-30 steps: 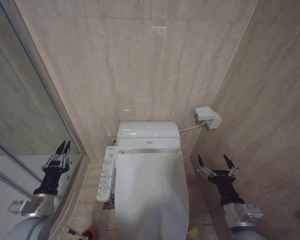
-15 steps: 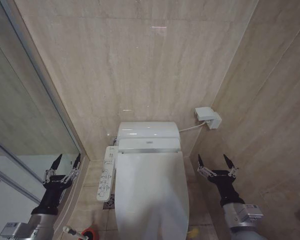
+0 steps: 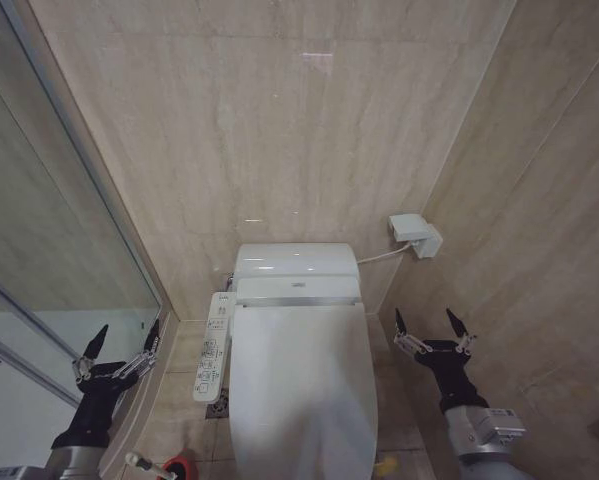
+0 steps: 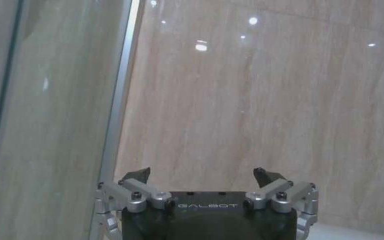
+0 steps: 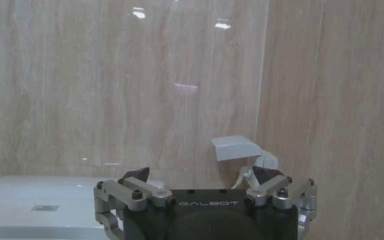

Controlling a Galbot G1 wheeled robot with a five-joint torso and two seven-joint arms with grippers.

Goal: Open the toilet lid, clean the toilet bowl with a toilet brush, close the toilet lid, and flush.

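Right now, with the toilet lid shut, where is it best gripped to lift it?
Probably the toilet lid at a long side edge toward the front, far from the hinge at the tank end. It lies flat and smooth, offering only rims. The open left gripper could come from its side, past the control panel.

Floor: beige tiles (image 3: 184,400), running between the glass shower wall and the right-hand wall
Toilet (image 3: 299,380): stands on the tiles against the back wall, lid shut
Red brush holder (image 3: 177,468): on the tiles just left of the toilet's front
Yellow object (image 3: 384,464): small, on the tiles right of the toilet
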